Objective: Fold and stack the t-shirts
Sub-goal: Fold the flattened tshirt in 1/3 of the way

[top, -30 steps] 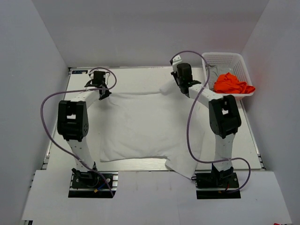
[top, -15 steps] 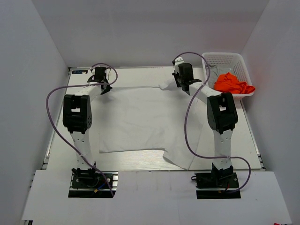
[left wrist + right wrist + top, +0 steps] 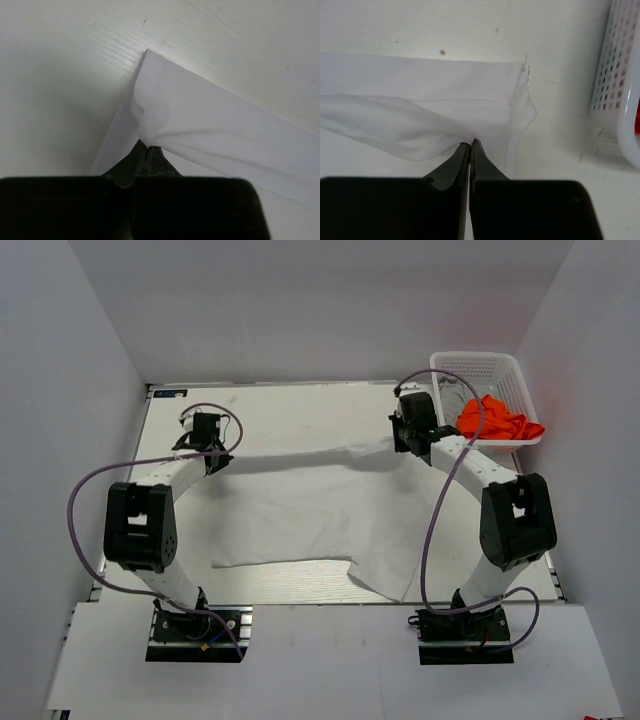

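White t-shirt: spread on the table between the two arms. Its far edge is lifted and drawn into a taut line running left to right between two pinch points. From both sets of fingers the body of the cloth lies toward the arm bases. The near hem is flat, with one near corner trailing toward the right base.

Left gripper: jaws pressed together on a corner of the white cloth. Fabric bunches at the tips, and a taut band runs off to its right.

Right gripper: jaws closed on a fold of the same shirt, by a stitched hem. The cloth runs off to its left.

Each arm holds one end of the edge; neither is nearer the whole.

Judgement: the next move probably releases the held edge roughly where it is. It depends on both pinches opening together, so the edge lands parallel to the near hem.

Containers: a white lattice basket sits just right of the right fingers, close to that wrist. It holds the orange t-shirt, crumpled and unfolded. I can also make out a grey cloth inside, probably a grey shirt, beside the orange one.
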`<act>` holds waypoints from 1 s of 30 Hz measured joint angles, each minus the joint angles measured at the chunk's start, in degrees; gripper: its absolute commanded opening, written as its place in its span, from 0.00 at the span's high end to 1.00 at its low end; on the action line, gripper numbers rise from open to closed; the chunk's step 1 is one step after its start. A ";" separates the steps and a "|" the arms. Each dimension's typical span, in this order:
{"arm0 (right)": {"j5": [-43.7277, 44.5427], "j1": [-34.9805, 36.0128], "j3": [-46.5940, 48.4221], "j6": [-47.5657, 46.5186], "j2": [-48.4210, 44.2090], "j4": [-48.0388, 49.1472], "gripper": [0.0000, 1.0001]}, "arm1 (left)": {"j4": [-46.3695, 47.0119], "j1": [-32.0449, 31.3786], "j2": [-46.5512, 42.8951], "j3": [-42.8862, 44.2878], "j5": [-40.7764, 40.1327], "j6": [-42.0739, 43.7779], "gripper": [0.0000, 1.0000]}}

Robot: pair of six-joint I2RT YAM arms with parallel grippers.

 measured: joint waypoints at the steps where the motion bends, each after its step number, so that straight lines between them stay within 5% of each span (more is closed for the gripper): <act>1: 0.09 0.00 -0.79 1.33 -0.92 -1.49 1.00 | 0.02 0.00 -1.57 -1.97 0.28 -0.72 1.00; 10: -0.28 0.92 -13.55 9.94 -12.20 -7.72 1.00 | -0.90 0.00 -7.30 -9.86 1.20 -6.62 1.00; 13: -1.09 1.84 -17.90 11.61 -16.63 -8.28 0.78 | -3.56 0.00 -8.22 -10.67 0.96 -8.94 1.00; 14: -1.66 2.38 -19.76 11.78 -18.23 -8.26 0.60 | -4.68 0.00 -8.44 -10.67 0.83 -9.79 0.73; 15: -1.81 2.49 -20.26 12.07 -18.58 -8.37 0.50 | -5.73 0.00 -8.59 -10.67 0.76 -10.40 0.73; 16: -2.25 2.99 -21.42 12.09 -19.30 -8.52 0.43 | -7.28 0.00 -8.70 -10.69 0.61 -11.21 0.62; 17: -2.60 3.41 -22.38 12.35 -19.85 -9.07 0.41 | -9.05 0.00 -8.79 -10.69 0.52 -12.15 0.40; 20: -3.50 4.33 -24.74 12.72 -21.16 -11.17 0.28 | -15.54 0.00 -8.85 -10.71 0.22 -14.53 0.28; 21: -3.69 4.57 -25.27 12.68 -21.77 -12.13 0.16 | -17.81 0.00 -8.96 -10.71 -0.02 -15.32 0.28; 28: -5.62 4.72 -24.30 12.46 -26.03 -10.86 0.11 | -24.79 0.00 -11.23 -9.16 0.28 -17.22 0.26; 30: -5.95 4.70 -22.03 13.05 -23.58 -8.96 0.11 | -24.98 0.00 -10.62 -6.03 1.29 -16.63 0.07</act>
